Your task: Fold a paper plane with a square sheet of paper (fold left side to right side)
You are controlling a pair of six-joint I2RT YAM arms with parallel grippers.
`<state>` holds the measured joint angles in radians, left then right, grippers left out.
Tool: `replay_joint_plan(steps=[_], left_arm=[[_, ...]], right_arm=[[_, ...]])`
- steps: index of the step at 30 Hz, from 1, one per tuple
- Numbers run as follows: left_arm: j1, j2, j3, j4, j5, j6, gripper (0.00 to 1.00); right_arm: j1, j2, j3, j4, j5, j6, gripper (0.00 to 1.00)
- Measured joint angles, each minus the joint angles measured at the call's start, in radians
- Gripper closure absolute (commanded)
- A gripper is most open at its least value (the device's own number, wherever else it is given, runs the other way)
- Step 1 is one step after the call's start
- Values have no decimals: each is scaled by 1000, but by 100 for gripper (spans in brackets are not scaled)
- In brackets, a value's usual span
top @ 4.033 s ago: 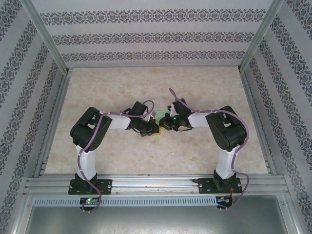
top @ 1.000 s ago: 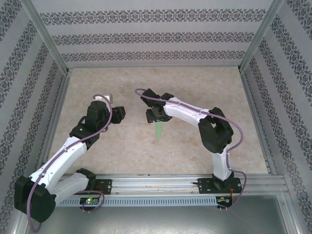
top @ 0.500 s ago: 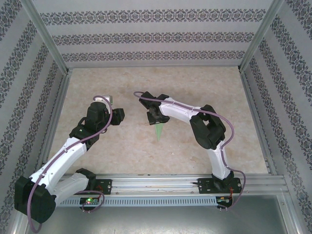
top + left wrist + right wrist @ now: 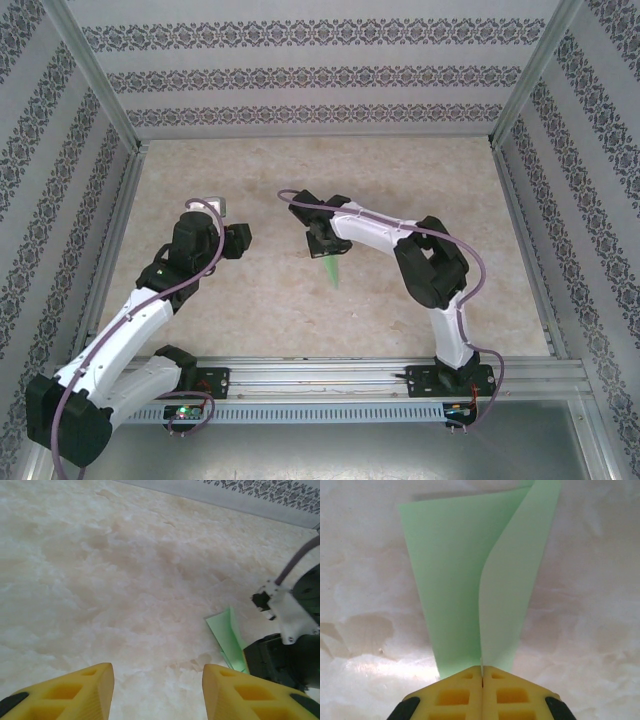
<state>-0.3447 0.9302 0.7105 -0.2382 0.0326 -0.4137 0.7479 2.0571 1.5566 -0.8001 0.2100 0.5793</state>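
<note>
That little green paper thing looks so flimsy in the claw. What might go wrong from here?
The right gripper pinches the paper plane only at its narrow end, so the thin paper may slip out or crumple. One flap curls away from the other, so the fold might spring open. The left gripper stands open and apart, so nothing else steadies it.

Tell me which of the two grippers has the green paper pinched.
The right gripper: its yellow jaws are closed on the folded paper plane. The left gripper hangs open off to the side, holding nothing.
</note>
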Motion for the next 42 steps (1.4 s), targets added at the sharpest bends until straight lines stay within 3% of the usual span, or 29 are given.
replay_joint_plan(steps=[4,9,12,18,23,28,35,42], left_arm=[[0,-11,0,-18,0,3,44],[8,-42,0,-22,23,-10,26],[26,-55,1,-22,66,-23,20],[53,-53,26,-26,179,-79,19],[92,-38,37,-23,283,-145,19],[138,-17,37,-16,362,-202,22],[164,23,34,-9,431,-242,31],[171,65,19,1,466,-250,36]], right_arm=[[0,-85,-20,1,21,-8,100],[-32,-242,-98,64,0,-34,100],[-84,-342,-170,140,-64,-45,100],[-194,-441,-295,392,-313,-26,100],[-209,-399,-344,651,-557,72,100],[-194,-271,-380,896,-709,196,100],[-188,-86,-409,986,-754,263,100],[-203,-42,-468,994,-742,263,100]])
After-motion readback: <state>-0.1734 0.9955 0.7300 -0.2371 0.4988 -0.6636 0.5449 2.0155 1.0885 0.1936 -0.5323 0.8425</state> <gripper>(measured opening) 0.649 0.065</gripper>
